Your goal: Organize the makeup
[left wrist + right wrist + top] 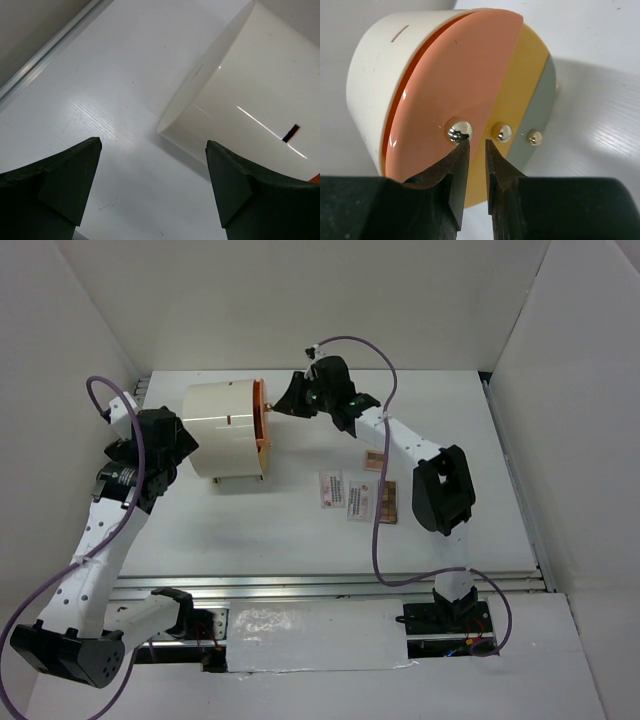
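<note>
The makeup lies in the middle of the table: two white-pink packets (331,488) (359,499), a brown palette (386,502) and a small square compact (374,460). No gripper touches any of it. My right gripper (290,398) (477,142) is at the drawer end of the cream cylindrical box (225,430) (375,75). Its jaws are nearly shut with a narrow gap and nothing between them. Its left fingertip (462,150) touches the metal knob (459,130) of the pink drawer front (455,75). My left gripper (190,447) (152,165) stands open beside the box's (260,95) closed end.
The box lies on its side, and its face shows pink, yellow (520,85) and grey (542,105) drawer fronts, each with a knob. White walls enclose the table on the left, back and right. A metal rail (330,585) runs along the near edge.
</note>
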Available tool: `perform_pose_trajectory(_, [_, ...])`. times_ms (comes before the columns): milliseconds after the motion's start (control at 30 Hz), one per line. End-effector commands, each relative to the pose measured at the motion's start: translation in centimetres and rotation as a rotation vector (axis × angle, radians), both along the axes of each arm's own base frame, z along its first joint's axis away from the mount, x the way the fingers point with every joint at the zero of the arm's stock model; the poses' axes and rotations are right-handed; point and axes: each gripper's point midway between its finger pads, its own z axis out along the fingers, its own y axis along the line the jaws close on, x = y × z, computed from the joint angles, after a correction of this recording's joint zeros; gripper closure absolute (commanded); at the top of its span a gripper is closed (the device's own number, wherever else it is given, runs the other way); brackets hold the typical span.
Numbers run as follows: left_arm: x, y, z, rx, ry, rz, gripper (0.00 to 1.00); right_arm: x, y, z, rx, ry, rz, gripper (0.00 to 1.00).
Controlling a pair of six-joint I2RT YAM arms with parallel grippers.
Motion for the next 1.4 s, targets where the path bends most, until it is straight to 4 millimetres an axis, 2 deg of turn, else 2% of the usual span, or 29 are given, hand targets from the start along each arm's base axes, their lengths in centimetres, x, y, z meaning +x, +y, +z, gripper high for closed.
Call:
perform_pose_trajectory(0, [0.9, -0.4, 2.8, 0.016, -0.082, -0.061, 0.01, 0.0, 2.4, 2.6, 0.102, -0.052, 0.059, 0.73])
perform_pose_trajectory(200, [-0.2, -0.3, 3.6, 0.059, -0.083, -0.114, 0.0, -1.1, 4.6, 1.4, 0.134, -0.008, 0.109, 0.73])
perform_pose_trajectory(267, [-0.6, -0.6, 3.3, 0.068, -0.08, -0.153, 0.01, -1.1, 4.9, 2.4, 0.163, -0.035, 0.112, 0.73])
perform_pose_trajectory(300, [-1.1, -0.5, 3.8, 0.08, -0.097, -0.165, 0.01, -1.3, 4.8, 1.9, 0.166, -0.021, 0.11, 0.72])
perform_pose_trajectory(367, [-1.6, -0.5, 3.2, 0.095, -0.088, -0.185, 0.01, -1.4, 4.8, 2.5, 0.184, -0.031, 0.114, 0.72])
perform_pose_trajectory(400, [-2.1, -0.4, 3.6, 0.097, -0.112, -0.188, 0.01, -1.7, 5.0, 2.4, 0.187, -0.024, 0.123, 0.72])
perform_pose_trajectory(433, [-2.3, -0.4, 2.8, 0.103, -0.099, -0.194, 0.01, -1.7, 5.0, 2.4, 0.185, -0.022, 0.12, 0.72])
perform_pose_trajectory(567, [-3.0, -0.3, 1.7, 0.109, -0.113, -0.197, 0.01, -2.0, 4.9, 1.5, 0.196, 0.004, 0.112, 0.72])
perform_pose_trajectory(667, [-2.9, -0.4, 0.4, 0.109, -0.093, -0.208, 0.01, -2.2, 5.1, 1.0, 0.202, 0.018, 0.119, 0.72])
perform_pose_trajectory(700, [-2.8, -0.6, 0.1, 0.106, -0.085, -0.217, 0.01, -2.1, 4.9, 0.9, 0.198, 0.028, 0.102, 0.72])
perform_pose_trajectory(733, [-2.8, -0.6, -0.1, 0.106, -0.073, -0.219, 0.01, -1.1, 4.0, -0.3, 0.162, 0.049, 0.011, 0.72])
perform_pose_trajectory(767, [-2.7, -0.7, -0.3, 0.105, -0.061, -0.22, 0.01, -1.0, 3.2, -1.1, 0.156, 0.074, -0.036, 0.69])
perform_pose_trajectory(867, [-2.7, -0.9, -0.6, 0.103, -0.055, -0.237, 0.01, -0.6, 2.6, -1.9, 0.183, 0.088, -0.061, 0.64])
perform_pose_trajectory(933, [-2.7, -1.2, -0.6, 0.098, -0.061, -0.252, 0.0, -0.9, 3.1, -2.6, 0.197, 0.096, -0.032, 0.59])
perform_pose_trajectory(1000, [-2.7, -1.3, -0.6, 0.095, -0.064, -0.26, 0.0, -0.7, 3.4, -2.3, 0.225, 0.069, -0.014, 0.58])
perform_pose_trajectory(1133, [-2.6, -1.5, -0.7, 0.092, -0.062, -0.273, 0.01, -0.4, 4.1, -3.2, 0.268, 0.073, 0.035, 0.56])
perform_pose_trajectory(1200, [-2.5, -1.8, -0.9, 0.087, -0.06, -0.289, 0.01, -0.1, 4.0, -3.0, 0.303, 0.061, 0.05, 0.54])
perform_pose_trajectory(1367, [-2.3, -2.2, -1.1, 0.082, -0.054, -0.313, 0.0, 0.7, 3.5, -4.2, 0.317, 0.091, 0.042, 0.52])
